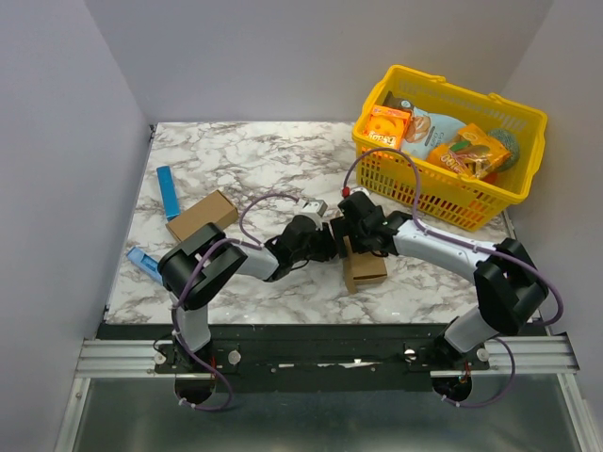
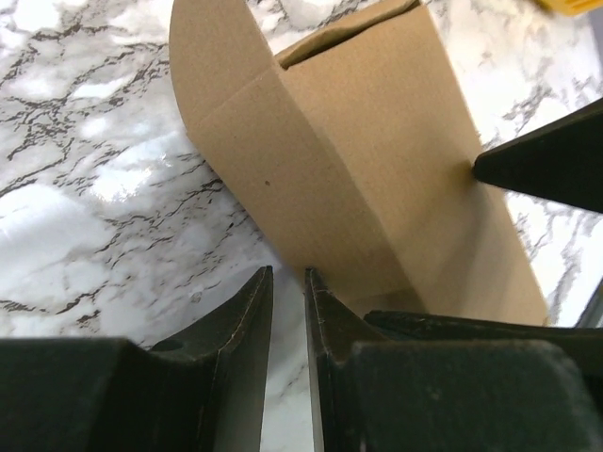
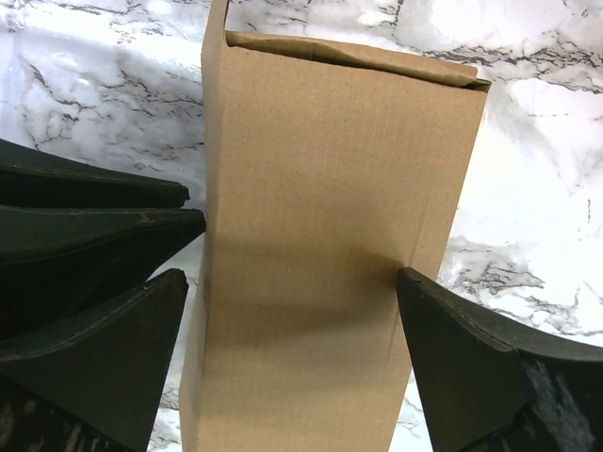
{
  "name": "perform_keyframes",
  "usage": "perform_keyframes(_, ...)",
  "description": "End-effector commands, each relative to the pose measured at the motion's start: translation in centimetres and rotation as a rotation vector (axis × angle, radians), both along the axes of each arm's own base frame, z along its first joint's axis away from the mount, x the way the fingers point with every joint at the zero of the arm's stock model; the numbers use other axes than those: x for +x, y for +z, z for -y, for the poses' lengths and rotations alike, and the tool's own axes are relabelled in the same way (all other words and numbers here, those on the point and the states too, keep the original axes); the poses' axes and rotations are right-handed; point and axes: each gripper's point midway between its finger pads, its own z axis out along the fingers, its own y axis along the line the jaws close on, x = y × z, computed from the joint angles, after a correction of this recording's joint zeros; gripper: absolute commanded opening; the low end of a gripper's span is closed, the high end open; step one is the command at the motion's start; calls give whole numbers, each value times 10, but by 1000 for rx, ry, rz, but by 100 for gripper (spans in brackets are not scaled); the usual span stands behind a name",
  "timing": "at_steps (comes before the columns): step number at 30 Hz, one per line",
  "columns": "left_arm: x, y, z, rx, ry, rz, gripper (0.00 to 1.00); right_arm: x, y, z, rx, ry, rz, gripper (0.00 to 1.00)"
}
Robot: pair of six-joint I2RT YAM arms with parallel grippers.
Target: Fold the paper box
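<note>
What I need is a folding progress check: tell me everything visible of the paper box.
The paper box is plain brown unprinted cardboard, finely ribbed, already formed into an oblong carton lying on the marble table between the arms. One end is open, a rounded flap standing out beside it. The right gripper straddles it with wide jaws, one fingertip touching its side; the left gripper sits at its edge, jaws nearly closed.
</note>
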Motion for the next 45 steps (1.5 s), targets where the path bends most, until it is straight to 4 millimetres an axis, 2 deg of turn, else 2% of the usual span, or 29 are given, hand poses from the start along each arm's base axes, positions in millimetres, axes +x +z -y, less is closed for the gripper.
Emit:
perform_keyframes(1,-12,-22,-4,49,-10,-35,29,-21,-15,1,26,9,-84,100)
perform_keyframes(4,-13,-21,-4,47,-13,-33,29,-18,7,6,23,7,-30,100)
perform_keyframes(5,-12,-20,-3,44,-15,-32,30,-16,21,6,32,12,-7,100)
perform_keyframes(8,-12,-21,0,40,-24,-36,29,-17,34,6,36,14,-2,100)
perform_keyframes(18,-11,-16,-2,39,-19,-22,30,-12,40,26,9,-75,-1,100)
perform_keyframes(21,-12,-9,-5,37,-14,-1,38,-8,44,43,40,-125,6,100)
perform_keyframes(22,-12,-4,-7,33,-13,10,42,-11,43,50,48,-139,6,100)
perform_keyframes(23,-12,-1,-8,32,-12,19,53,-6,42,62,51,-180,6,100)
perform_keyframes(26,-11,9,-12,30,-3,38,71,-7,35,82,56,-223,-7,100)
perform_keyframes(29,-8,19,-18,11,12,48,79,-10,24,95,50,-258,-35,100)
perform_keyframes(33,-8,37,-18,-51,1,73,81,-12,10,102,103,-283,-70,100)
perform_keyframes(37,-3,57,-9,-89,-10,104,81,-12,8,93,184,-262,-80,100)
perform_keyframes(42,1,63,11,-143,-63,94,79,-14,-2,85,224,-241,-108,100)
perform_keyframes(45,4,57,18,-147,-72,84,73,-20,-12,77,262,-222,-146,100)
